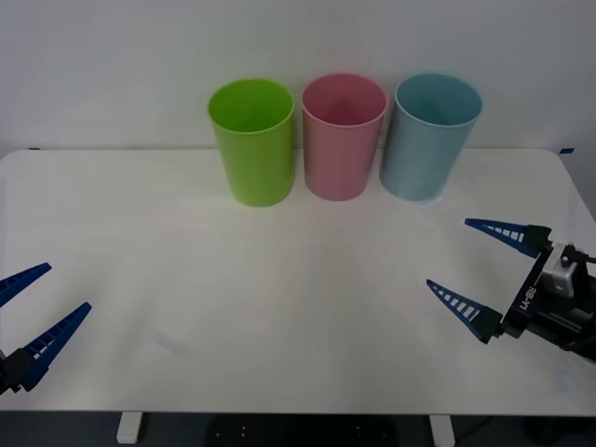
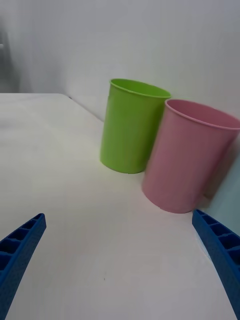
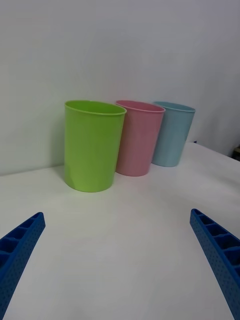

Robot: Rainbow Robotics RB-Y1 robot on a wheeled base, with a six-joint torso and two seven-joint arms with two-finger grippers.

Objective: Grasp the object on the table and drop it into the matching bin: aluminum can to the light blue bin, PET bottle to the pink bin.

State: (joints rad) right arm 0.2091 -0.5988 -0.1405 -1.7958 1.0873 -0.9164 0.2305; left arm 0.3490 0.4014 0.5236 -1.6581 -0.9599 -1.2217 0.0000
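Observation:
The white table [image 1: 279, 317] holds three bins in a row at its far edge. The pink bin [image 1: 343, 140] [image 2: 187, 155] [image 3: 139, 140] stands in the middle and the light blue bin [image 1: 430, 140] [image 3: 172, 135] to its right. Both stand upright, and from the front I see nothing in them. The object, the aluminum can, is out of view. My left gripper [image 1: 69, 286] [image 3: 117, 212] hovers open at the table's front left corner. My right gripper [image 1: 448, 252] [image 2: 119, 215] is open over the right side, in front of the light blue bin, with nothing between its fingers.
A lime green bin [image 1: 252, 142] [image 2: 131, 127] [image 3: 92, 147] stands left of the pink one, close beside it. A pale wall rises right behind the bins. The table's front edge runs just below both grippers.

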